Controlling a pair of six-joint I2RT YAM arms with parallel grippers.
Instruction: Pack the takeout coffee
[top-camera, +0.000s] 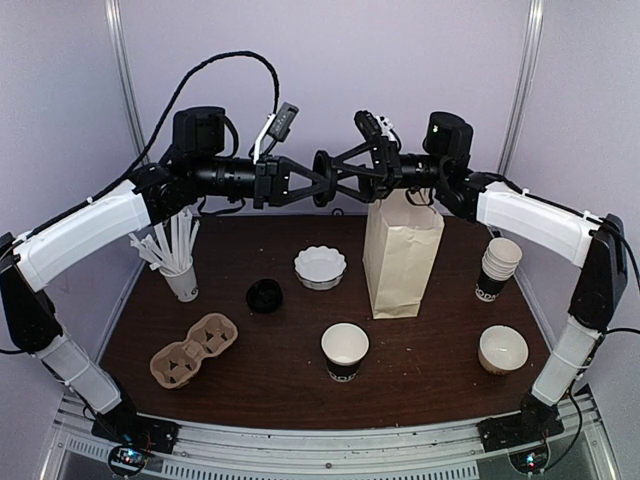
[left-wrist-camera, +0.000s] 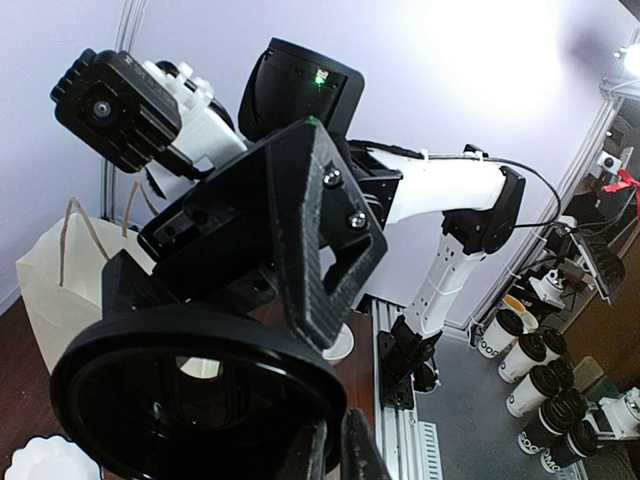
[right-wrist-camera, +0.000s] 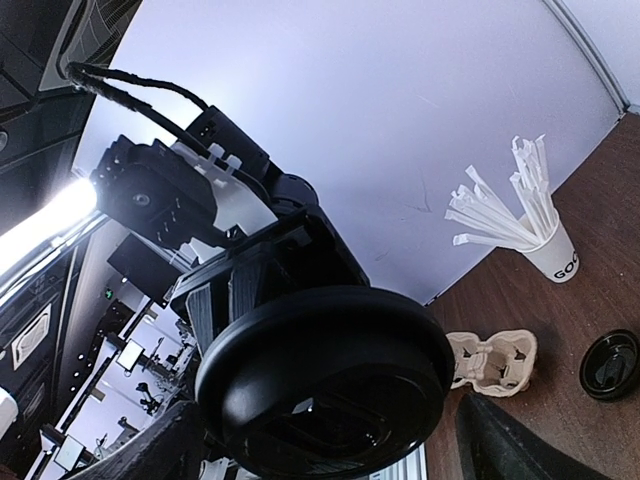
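Takeout coffee cup (top-camera: 344, 352) stands upright and uncovered on the table (top-camera: 440, 360), near the front edge at the centre, white above a black printed band.

In the overhead view, both arms are raised and meet high above the back of the table. Between them hangs a round black lid (top-camera: 321, 180), seen edge-on. The left gripper (top-camera: 308, 188) and right gripper (top-camera: 338, 172) both reach it. Below them stands a brown paper bag (top-camera: 403, 258), open at the top. A second black lid (top-camera: 264, 296) lies flat to the left of the cup, well apart from it.

In the left wrist view, the lid fills the foreground. The left jaws are nearly closed, pinching its rim at the bottom of the frame. The right arm's fingers sit against opposite edges of the lid.

In the right wrist view, the right jaws are spread wide, one on each side of the lid. I cannot tell whether they press on it or only flank it.

The cup is probably light, thin-walled and easily crushed, and it would spill if tipped while uncovered. A gentle hold around the lower band seems safest. The lid looks like smooth plastic that is stiffest at the rim, so the rim is the best place to hold it.
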